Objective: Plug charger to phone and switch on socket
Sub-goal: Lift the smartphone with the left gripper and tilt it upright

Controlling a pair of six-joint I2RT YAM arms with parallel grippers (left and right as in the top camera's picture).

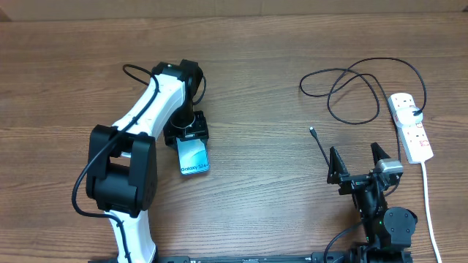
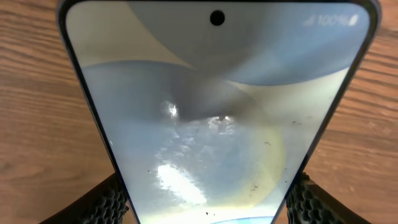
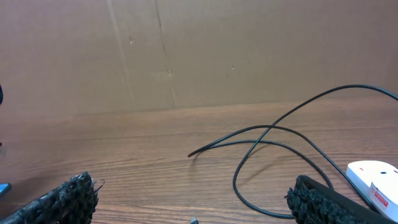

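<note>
Right claw (image 1: 357,162) nearest me: I read the jaws wide apart, nothing between. Just beyond, the charger cable (image 1: 319,146) ends in a loose tip on the table (image 1: 263,146). Left claw (image 1: 191,142) is clamped on the lit phone (image 1: 194,158), left of centre. Cable loops reach the power strip (image 1: 411,128), far right.

You've got your right gripper (image 3: 191,186) spread wide, one rough black fingertip in each bottom corner with wooden table (image 3: 124,143) between them. The charger (image 3: 272,128) loops across just ahead, the socket (image 3: 373,177) pokes in lower right, cardboard wall (image 3: 217,50) behind
</note>
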